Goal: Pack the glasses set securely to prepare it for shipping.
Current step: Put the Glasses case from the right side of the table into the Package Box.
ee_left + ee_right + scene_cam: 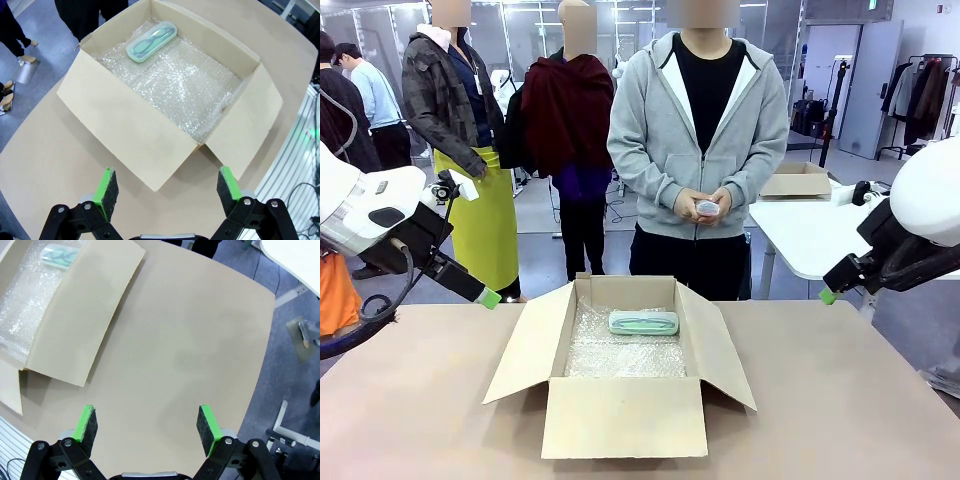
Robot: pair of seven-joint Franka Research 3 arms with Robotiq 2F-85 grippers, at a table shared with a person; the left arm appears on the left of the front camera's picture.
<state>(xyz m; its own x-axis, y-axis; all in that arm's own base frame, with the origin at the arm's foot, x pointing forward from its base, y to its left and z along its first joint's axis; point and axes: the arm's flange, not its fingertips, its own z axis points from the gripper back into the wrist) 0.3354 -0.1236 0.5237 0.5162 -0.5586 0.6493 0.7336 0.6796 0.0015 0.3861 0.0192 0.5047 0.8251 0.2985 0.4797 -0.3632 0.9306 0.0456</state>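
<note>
A mint green glasses case [643, 322] lies on bubble wrap at the far end of the open cardboard box [620, 415], seen also as case [151, 42] and case [59, 254]. The person at the far side holds a small pale oblong case [708, 207] in both hands at waist height. My left gripper [488, 297] hovers open above the table left of the box; in its wrist view the left gripper [166, 175] has nothing between its pads, with the box [125, 115] below. My right gripper [828, 296] hangs open to the right of the box, and the right gripper [146, 412] is over bare table.
The box's flaps [80, 315] are spread outward onto the brown table [420, 400]. Behind on the right, a white table carries another cardboard box [797, 180]. Other people stand at the back left.
</note>
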